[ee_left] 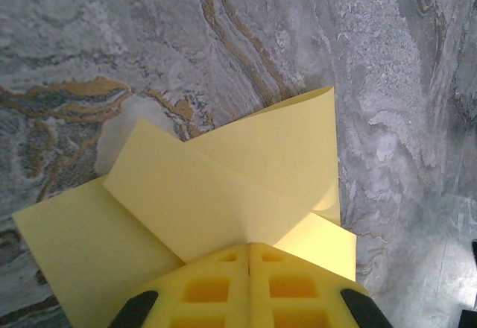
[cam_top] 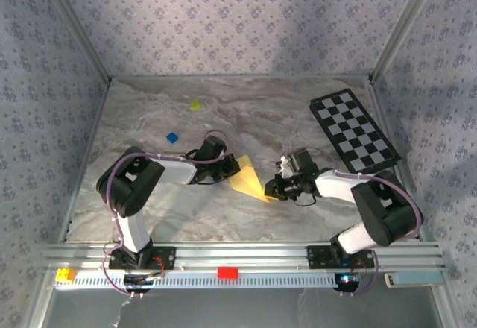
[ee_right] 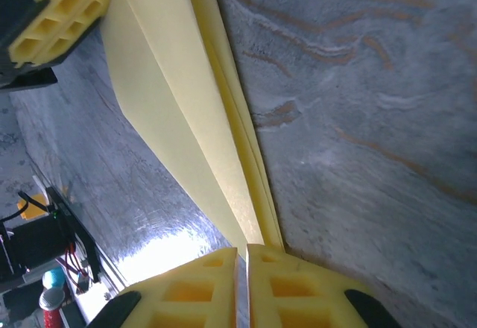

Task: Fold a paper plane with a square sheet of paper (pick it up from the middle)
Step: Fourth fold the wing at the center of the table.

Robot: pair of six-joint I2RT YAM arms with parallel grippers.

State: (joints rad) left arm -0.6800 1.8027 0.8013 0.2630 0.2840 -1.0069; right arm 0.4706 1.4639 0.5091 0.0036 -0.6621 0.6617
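Half-folded yellow paper plane (cam_top: 248,178) sits near table ctr, btwn the two grippers, held only at the wider end by the left one. In top view its long axis runs diagonally, far-left to near-right, w/ the narrow pointed end near-right at the right gripper (cam_top: 273,191) and the wider end far-left at the left gripper (cam_top: 229,166). Left wrist cam: left gripper (ee_left: 248,247) has its yellow pads pressed together on the paper plane (ee_left: 223,186), two flaps crossing over each other just ahead of the pads. Right wrist cam: right gripper (ee_right: 242,252) is slightly open at the narrow end of the paper plane (ee_right: 186,119), seen edge-on as stacked layers w/ a lengthwise crease running away toward the left gripper (ee_right: 59,7) at top left. Can't tell if the paper touches the marble table (cam_top: 149,209). Checkered board (cam_top: 354,130) lies far right, well apart; yellow-green block (cam_top: 195,106) and blue block (cam_top: 172,138) sit far-left of the paper.
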